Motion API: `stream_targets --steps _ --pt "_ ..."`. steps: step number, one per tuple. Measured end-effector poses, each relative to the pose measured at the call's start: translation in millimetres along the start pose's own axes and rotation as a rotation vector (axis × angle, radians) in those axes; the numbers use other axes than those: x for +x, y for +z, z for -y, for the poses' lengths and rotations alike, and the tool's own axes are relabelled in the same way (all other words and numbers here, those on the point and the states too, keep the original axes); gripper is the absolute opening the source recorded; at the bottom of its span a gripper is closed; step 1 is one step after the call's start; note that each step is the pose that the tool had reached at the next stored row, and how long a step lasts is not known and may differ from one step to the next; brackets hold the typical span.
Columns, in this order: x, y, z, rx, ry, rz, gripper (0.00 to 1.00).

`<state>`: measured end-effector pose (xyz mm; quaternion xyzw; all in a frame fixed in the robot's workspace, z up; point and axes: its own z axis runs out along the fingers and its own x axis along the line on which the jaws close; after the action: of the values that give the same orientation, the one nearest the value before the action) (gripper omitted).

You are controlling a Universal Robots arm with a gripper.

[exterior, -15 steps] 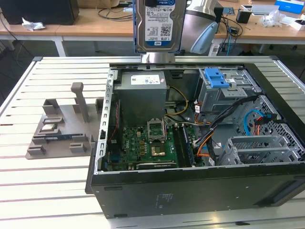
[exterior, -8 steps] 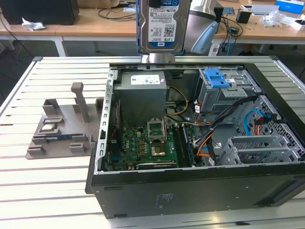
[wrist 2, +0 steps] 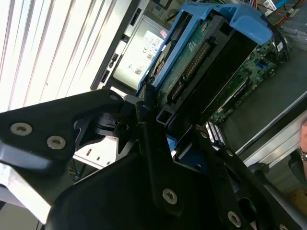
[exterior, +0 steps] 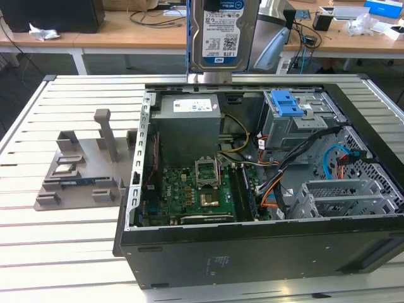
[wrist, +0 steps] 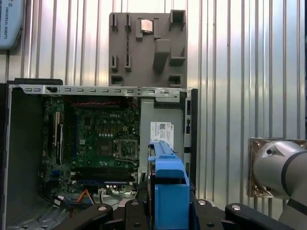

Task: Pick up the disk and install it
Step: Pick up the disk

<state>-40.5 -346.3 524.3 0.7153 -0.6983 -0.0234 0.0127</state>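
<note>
Currently the gripper is clamped shut on the disk — one disk. It hangs upright high over the far wall of the case, well clear of it, with its label facing the exterior view. A blue rail runs down the edge on the exterior view's left. In both wrist views the black fingers pinch the blue rails from either side, and the second wrist view shows the disk's green underside and connector. One open case lies on its side on the slatted table. It holds one grey power-supply box with a white sticker at the far left, and one green motherboard nearer, with a bare CPU socket. At the far right is one metal drive cage with a blue latch on top. Bundled black, orange and blue cables run between the cage and the board, and there is perforated metal bracketry at the near right. One grey fixture sits on the table just beside the case, on the exterior view's left. It carries one small square chip and one thin strip that looks like a memory stick — I can't tell for sure. The robot arm's silver joint sits beside the case in the first wrist view.
</note>
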Motion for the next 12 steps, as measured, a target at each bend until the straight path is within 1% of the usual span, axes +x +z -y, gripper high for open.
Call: stream_targets --steps 12 --pt "8.9 -0.8 13.2 -0.0003 0.0 0.0 0.36"
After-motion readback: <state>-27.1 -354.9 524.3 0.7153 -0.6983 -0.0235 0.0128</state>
